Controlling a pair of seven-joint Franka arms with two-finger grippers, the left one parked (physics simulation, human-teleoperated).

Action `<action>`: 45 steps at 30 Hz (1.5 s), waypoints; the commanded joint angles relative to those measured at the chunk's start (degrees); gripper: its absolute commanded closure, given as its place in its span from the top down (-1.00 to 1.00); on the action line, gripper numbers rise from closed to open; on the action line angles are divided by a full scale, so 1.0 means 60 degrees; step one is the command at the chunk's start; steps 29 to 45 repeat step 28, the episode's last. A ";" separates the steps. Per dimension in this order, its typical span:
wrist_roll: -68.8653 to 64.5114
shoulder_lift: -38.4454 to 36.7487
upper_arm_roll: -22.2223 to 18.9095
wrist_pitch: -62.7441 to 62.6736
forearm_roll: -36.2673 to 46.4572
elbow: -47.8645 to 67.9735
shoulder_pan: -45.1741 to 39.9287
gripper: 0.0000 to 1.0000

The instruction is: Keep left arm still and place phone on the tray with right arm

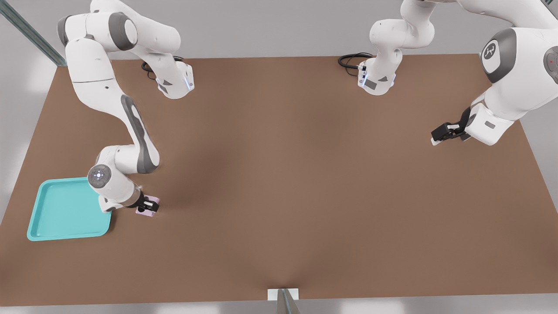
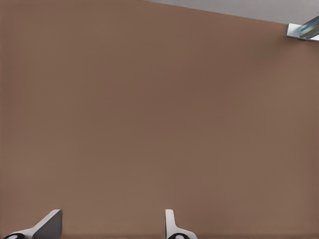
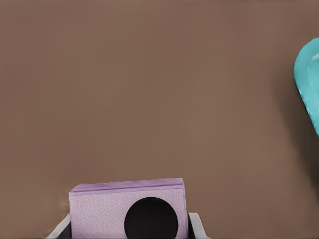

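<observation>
One pink phone [image 3: 128, 211] clamped between jaws [image 1: 149, 206], long axis crosswise, just beside tray [image 1: 65, 210]

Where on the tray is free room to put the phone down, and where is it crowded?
The tray floor is bare, bordered only by its low rim. It is crowded at the edge toward the front view's right: there the right arm's wrist overhangs the rim, and the gripper closes on the phone just beside it, over the table.

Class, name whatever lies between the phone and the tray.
Only bare table in the front view; the gripper holds the phone beside the tray.
</observation>
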 commanded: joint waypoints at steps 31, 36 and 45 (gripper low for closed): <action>-0.3319 -0.3813 -0.1673 -0.7259 0.1054 0.2602 0.2626 1.00; -0.3319 -0.3813 -0.1673 -0.7259 0.1054 0.2602 0.2626 1.00; -0.3319 -0.3813 -0.1673 -0.7259 0.1054 0.2602 0.2626 1.00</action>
